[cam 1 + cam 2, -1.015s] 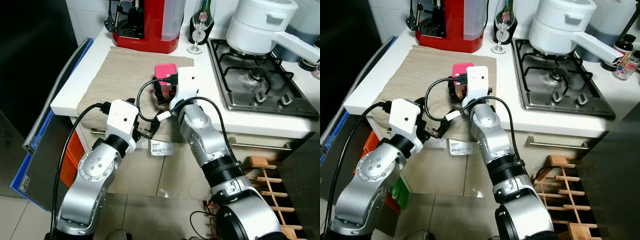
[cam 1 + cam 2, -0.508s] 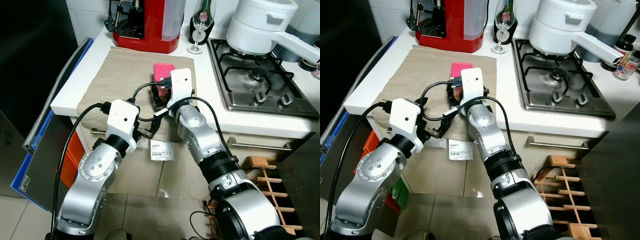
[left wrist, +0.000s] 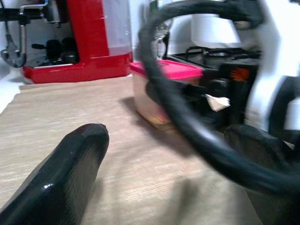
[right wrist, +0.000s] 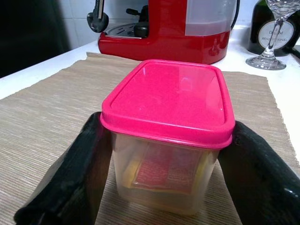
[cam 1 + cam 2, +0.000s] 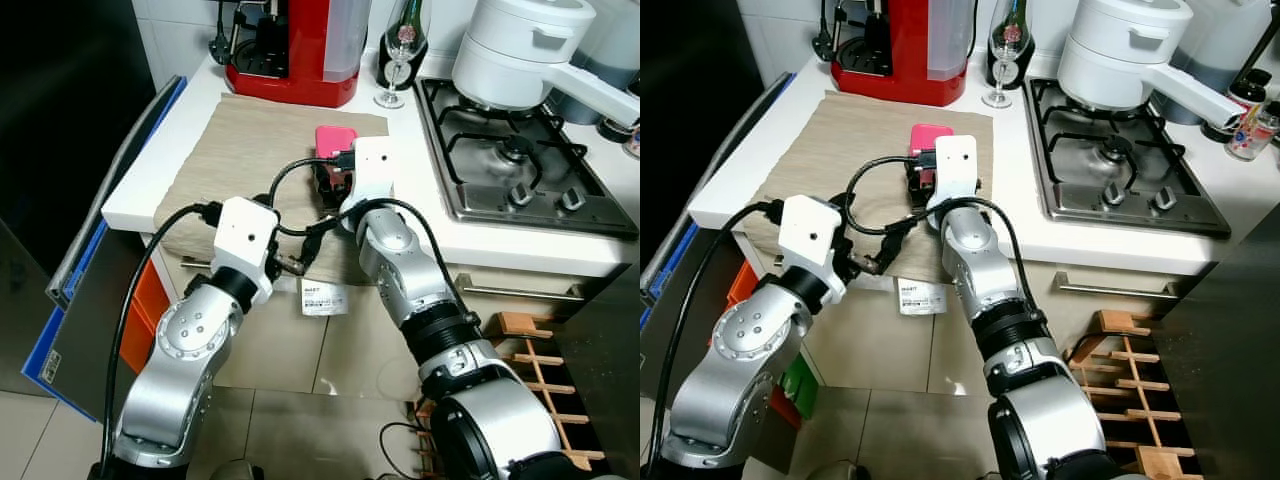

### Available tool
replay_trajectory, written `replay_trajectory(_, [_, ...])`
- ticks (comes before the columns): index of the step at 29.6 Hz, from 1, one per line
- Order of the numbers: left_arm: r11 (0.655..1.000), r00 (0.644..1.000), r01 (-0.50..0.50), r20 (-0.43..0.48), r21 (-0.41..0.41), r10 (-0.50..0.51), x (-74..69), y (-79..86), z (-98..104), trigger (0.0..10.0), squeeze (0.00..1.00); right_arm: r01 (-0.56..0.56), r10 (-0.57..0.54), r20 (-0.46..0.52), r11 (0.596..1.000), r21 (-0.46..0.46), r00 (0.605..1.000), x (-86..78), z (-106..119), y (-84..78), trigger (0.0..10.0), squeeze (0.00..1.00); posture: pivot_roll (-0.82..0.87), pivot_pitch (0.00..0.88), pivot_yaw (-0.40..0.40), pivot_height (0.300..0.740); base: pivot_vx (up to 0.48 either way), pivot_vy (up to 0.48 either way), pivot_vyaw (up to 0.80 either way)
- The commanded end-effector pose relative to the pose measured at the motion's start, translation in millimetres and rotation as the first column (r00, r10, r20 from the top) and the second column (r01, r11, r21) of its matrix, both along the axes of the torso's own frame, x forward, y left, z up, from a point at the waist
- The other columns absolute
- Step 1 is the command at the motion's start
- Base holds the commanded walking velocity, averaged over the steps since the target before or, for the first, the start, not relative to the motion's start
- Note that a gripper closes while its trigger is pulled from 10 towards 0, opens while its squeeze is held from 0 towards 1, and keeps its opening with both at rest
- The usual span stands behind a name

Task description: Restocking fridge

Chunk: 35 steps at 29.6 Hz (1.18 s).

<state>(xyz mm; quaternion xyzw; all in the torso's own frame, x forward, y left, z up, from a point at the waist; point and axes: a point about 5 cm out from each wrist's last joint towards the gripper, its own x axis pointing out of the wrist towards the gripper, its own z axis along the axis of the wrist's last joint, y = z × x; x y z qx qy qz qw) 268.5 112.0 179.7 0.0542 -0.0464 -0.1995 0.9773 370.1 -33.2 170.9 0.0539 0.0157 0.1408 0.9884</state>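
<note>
The small box of clear, slightly cloudy plastic (image 4: pixel 164 180) carries a glossy pink plastic lid (image 4: pixel 168 101) – smooth, catching reflections. It stands on a beige woven cloth mat (image 4: pixel 51 119), ribbed and matt. The right pincer (image 4: pixel 164 173) has matt black rubbery fingers (image 4: pixel 75 173). Behind, a glossy red plastic coffee machine (image 4: pixel 164 33) – and a brushed steel hob (image 5: pixel 520 165) on the smooth white tabletop (image 5: pixel 150 170).
</note>
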Motion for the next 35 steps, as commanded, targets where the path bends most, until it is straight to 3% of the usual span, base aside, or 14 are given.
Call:
replay_trajectory(1, [1.000, 1.000, 0.007, 0.006, -0.012, -0.007, 2.2, -1.7, 2, 10.0, 0.00, -0.026, 0.026, 0.004, 0.998, 0.058, 1.000, -2.9, 7, 15.6, 0.0, 0.00, 0.02, 0.024, -0.023, 0.740, 0.000, 0.000, 0.00])
replay_trajectory(9, [0.998, 0.999, 0.043, 0.015, -0.043, -0.043, 11.5, -14.2, 3, 10.0, 0.00, 0.023, -0.025, 0.034, 0.998, 0.058, 0.999, 0.4, 9, -3.2, 0.0, 0.00, -0.01, 0.000, -0.016, 0.740, 0.000, 0.000, 0.00])
replay_trajectory(10, [0.998, 0.999, 0.047, 0.022, -0.047, -0.046, 12.5, -16.2, 5, 10.0, 0.00, 0.034, -0.037, 0.063, 0.998, 0.057, 0.997, 1.5, 15, -6.8, 0.0, 0.00, -0.01, 0.000, -0.014, 0.740, 0.000, 0.000, 0.00])
replay_trajectory(12, [0.998, 0.998, 0.049, 0.036, -0.045, -0.047, 15.7, -16.6, 6, 10.0, 0.00, 0.057, -0.069, 0.211, 0.996, 0.064, 0.975, 3.2, 43, -19.6, 0.0, 0.00, -0.01, 0.000, -0.010, 0.740, 0.000, 0.000, 0.00])
replay_trajectory(15, [0.998, 0.998, 0.043, 0.042, -0.043, -0.041, 17.5, -15.0, 6, 10.0, 0.00, 0.066, -0.080, 0.288, 0.996, 0.059, 0.954, 1.8, 57, -27.4, 0.0, 0.00, 0.00, 0.000, -0.010, 0.740, 0.000, 0.000, 0.00])
replay_trajectory(17, [0.998, 0.998, 0.000, 0.055, -0.056, 0.003, 20.9, -7.9, 6, 10.0, 0.00, 0.129, -0.132, 0.404, 0.991, 0.035, 0.905, -5.6, 72, -55.3, 0.0, 0.00, 0.00, 0.000, -0.006, 0.740, 0.000, 0.000, 0.00])
replay_trajectory(21, [0.997, 0.998, -0.032, 0.048, -0.073, 0.036, 21.6, -1.6, 4, 10.0, 0.00, 0.172, -0.170, 0.434, 0.985, 0.035, 0.885, -11.7, 73, -69.5, 0.0, 0.00, -0.01, 0.000, -0.005, 0.740, 0.000, 0.000, 0.00])
replay_trajectory(24, [0.988, 0.994, -0.109, 0.011, -0.112, 0.111, 22.8, 13.6, -1, 10.0, 0.00, 0.239, -0.215, 0.510, 0.971, 0.020, 0.833, -36.5, 67, -87.7, 0.0, 0.00, -0.02, 0.000, -0.011, 0.740, 0.000, 0.000, 0.00])
replay_trajectory(25, [0.988, 0.994, -0.109, 0.011, -0.112, 0.111, 22.8, 13.6, -1, 10.0, 0.00, 0.239, -0.215, 0.510, 0.971, 0.020, 0.833, -36.5, 67, -87.7, 0.0, 0.00, -0.02, 0.000, -0.011, 0.740, 0.000, 0.000, 0.00])
replay_trajectory(30, [0.985, 0.990, -0.128, 0.050, -0.119, 0.135, 23.4, 14.6, 3, 10.0, 0.00, 0.232, -0.184, 0.507, 0.972, -0.034, 0.842, -69.2, 41, -88.9, 0.0, 0.00, -0.02, 0.000, -0.025, 0.740, 0.000, 0.000, 0.00])
replay_trajectory(35, [0.984, 0.983, -0.129, 0.114, -0.123, 0.143, 25.9, 10.6, 13, 10.0, 0.00, 0.255, -0.201, 0.483, 0.966, -0.048, 0.852, -73.1, 37, -101.3, 0.0, 0.00, -0.03, 0.000, -0.024, 0.740, 0.000, 0.000, 0.00])
